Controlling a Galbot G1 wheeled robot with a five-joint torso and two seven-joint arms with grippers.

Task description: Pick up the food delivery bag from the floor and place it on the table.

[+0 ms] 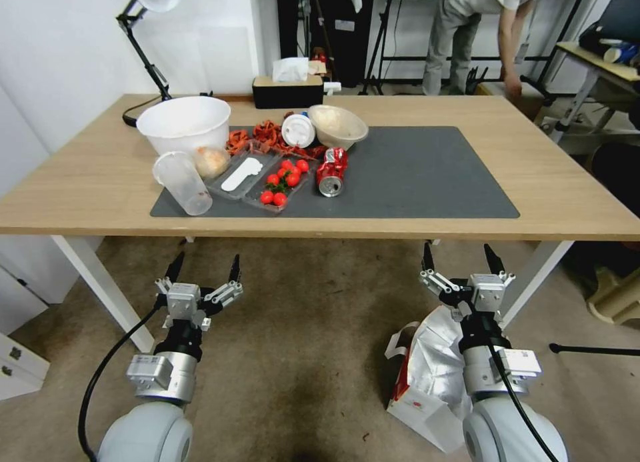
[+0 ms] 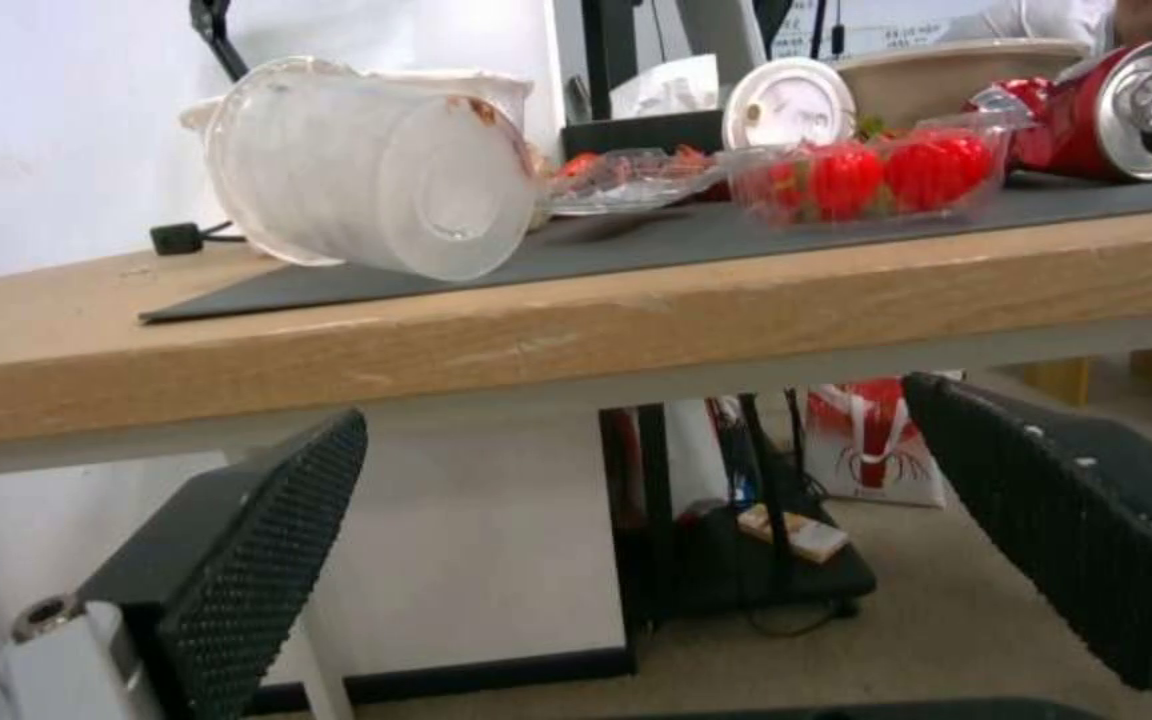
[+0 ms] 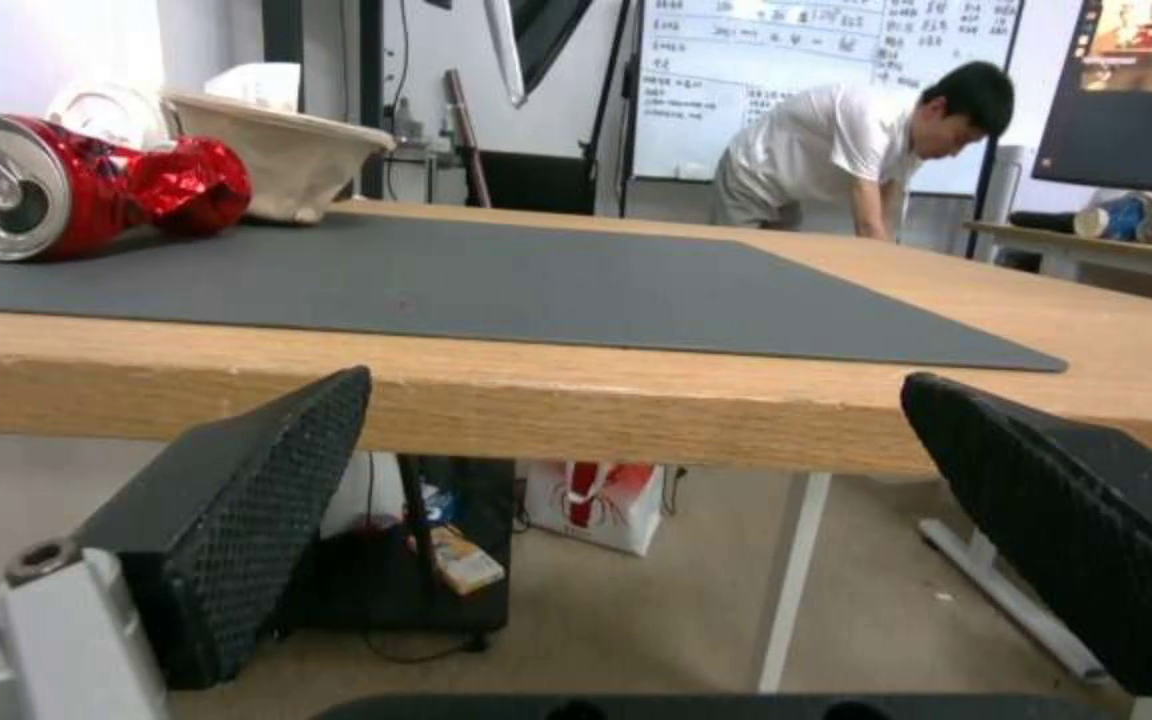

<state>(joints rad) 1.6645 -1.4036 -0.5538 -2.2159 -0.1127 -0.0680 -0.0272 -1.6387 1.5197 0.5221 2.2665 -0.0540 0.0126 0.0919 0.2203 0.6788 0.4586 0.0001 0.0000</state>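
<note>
The long light-wood tabletop (image 1: 100, 175) on white legs stands over the worn brownish-beige carpet floor (image 1: 300, 355); its big dark grey mat (image 1: 427, 175) is bare toward the right edge, which looks like the likeliest landing spot for the task's thing. The left half of the mat is crowded with rubbish: a large white plastic bowl (image 1: 184, 123) near the far left corner, a clear ribbed plastic cup (image 1: 181, 182) tipped on its side at the front edge, a clear tray of glossy red tomatoes (image 1: 281, 182), and a crushed red aluminium can (image 1: 331, 171) lying with its silver top toward the front.

The large white paper food delivery bag (image 1: 430, 382), with red side panels and crinkled silver foil lining, lies slumped on the floor below the tabletop's front edge, toward the right leg, its mouth gaping.

The right tool (image 1: 460, 261) hangs directly above the bag, spread wide and holding nothing. The left tool (image 1: 203, 270), likewise wide and holding nothing, hovers over bare carpet below the front edge, toward the left leg.
</note>
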